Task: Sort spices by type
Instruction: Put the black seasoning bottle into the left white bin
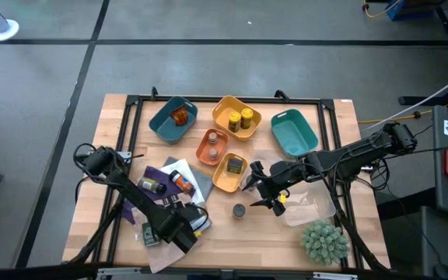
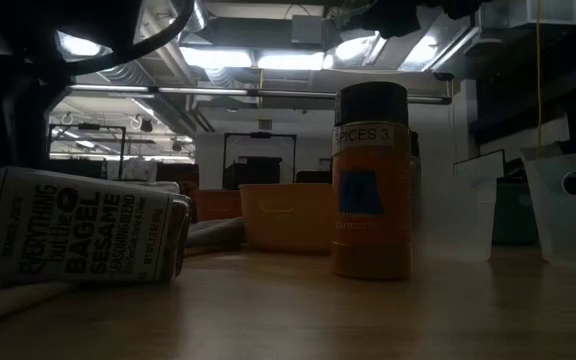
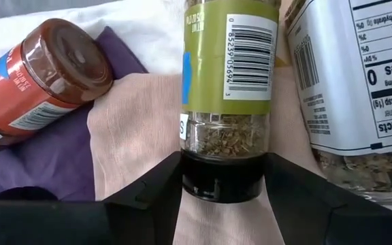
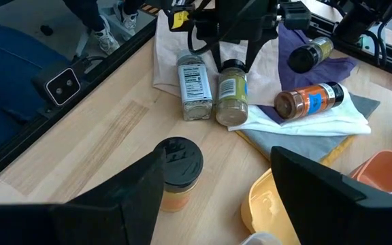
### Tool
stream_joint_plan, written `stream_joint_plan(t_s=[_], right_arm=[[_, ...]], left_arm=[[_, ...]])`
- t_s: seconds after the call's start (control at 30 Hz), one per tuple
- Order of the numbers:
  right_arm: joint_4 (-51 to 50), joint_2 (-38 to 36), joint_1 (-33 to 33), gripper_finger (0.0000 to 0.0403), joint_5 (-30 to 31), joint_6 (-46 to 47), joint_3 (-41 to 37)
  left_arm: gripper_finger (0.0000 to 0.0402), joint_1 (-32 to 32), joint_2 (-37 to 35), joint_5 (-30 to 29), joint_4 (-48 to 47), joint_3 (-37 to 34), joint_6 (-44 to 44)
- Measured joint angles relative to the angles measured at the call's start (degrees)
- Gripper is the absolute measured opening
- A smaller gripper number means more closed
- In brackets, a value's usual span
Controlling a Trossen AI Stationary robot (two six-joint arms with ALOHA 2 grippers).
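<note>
A green-labelled spice jar (image 3: 226, 68) lies on its side on a pink cloth, dark lid (image 3: 223, 178) toward my left gripper (image 3: 223, 194). That gripper is open and points down at the near left, one finger on each side of the lid. Beside this jar lie a white-labelled jar (image 3: 359, 82) and an orange-red jar (image 3: 39, 75). My right gripper (image 4: 216, 197) hangs open and empty mid-table, above an amber jar (image 4: 177, 173) that stands upright on its base. My left gripper comes from above with its fingers (image 3: 156, 190) close against the two sides of the green-labelled jar's dark lid (image 3: 223, 178), across the jar's length. I cannot tell whether they touch it. The jar lies flat on the cloth.
Coloured trays stand along the far side: blue (image 1: 164, 124), yellow (image 1: 225, 105) with two yellow jars, teal (image 1: 294, 134), orange (image 1: 208, 155), a second yellow one (image 1: 222, 180). A clear tub (image 1: 311, 208) and a green plant (image 1: 325, 241) sit near right. Cloths (image 4: 298, 126) carry further jars.
</note>
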Motion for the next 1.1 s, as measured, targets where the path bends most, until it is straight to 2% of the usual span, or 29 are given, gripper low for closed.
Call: stream_joint_plan(t_s=[0.27, 0.67, 0.93, 1.1], right_arm=[[0.0, 0.0, 0.0, 0.0264, 0.0, 0.0, 0.0], [0.0, 0.0, 0.0, 0.0264, 0.0, 0.0, 0.0], [0.0, 0.0, 0.0, 0.0264, 0.0, 0.0, 0.0], [0.0, 0.0, 0.0, 0.0264, 0.0, 0.0, 0.0]], left_arm=[[0.0183, 0.9, -0.1, 0.1, 2.7, -2.5, 4.3], [0.0183, 3.4, 0.1, 0.5, 3.7, -2.6, 9.3], [0.0183, 7.4, 0.0, 7.1, 5.3, -2.7, 13.6], [0.0182, 9.0, 0.0, 9.2, 5.4, -2.7, 14.9]])
